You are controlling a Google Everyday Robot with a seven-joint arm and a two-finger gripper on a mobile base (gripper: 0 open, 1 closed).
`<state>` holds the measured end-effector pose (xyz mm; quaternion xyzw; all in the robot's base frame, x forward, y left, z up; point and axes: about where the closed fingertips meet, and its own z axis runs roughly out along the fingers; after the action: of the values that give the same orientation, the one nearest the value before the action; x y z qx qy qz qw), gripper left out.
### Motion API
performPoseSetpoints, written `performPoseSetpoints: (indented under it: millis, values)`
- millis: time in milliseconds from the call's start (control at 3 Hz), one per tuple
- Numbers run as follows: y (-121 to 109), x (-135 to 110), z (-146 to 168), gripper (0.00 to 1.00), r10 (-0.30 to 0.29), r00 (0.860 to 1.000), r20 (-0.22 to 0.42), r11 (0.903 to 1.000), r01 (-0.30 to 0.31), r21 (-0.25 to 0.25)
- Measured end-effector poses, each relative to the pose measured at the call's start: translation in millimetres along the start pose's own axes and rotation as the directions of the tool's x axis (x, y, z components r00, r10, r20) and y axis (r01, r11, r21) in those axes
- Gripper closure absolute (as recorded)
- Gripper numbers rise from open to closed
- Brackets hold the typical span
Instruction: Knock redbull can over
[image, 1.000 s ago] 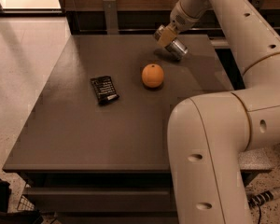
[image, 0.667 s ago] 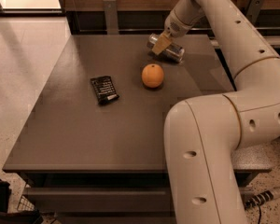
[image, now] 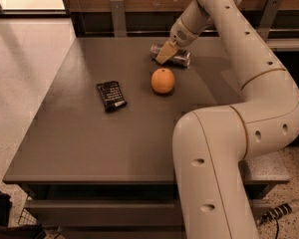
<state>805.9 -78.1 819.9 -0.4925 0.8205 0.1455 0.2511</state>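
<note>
On the grey surface (image: 89,148), left of the orange (image: 163,80), a black packet (image: 111,95). Just beyond the orange, the redbull can (image: 180,59) lies on its side; the gripper (image: 165,54) overlaps its left part, grip state indeterminable.

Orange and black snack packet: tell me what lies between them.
Only bare table, in the camera view. The hand sits at the redbull can, behind the orange.
</note>
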Motion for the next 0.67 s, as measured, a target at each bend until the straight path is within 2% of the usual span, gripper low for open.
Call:
performPoseSetpoints:
  millis: [667]
  values:
    - [0.5, -0.2, 2.5, 0.33, 0.0, 1.0, 0.0, 1.0, 0.0, -0.002]
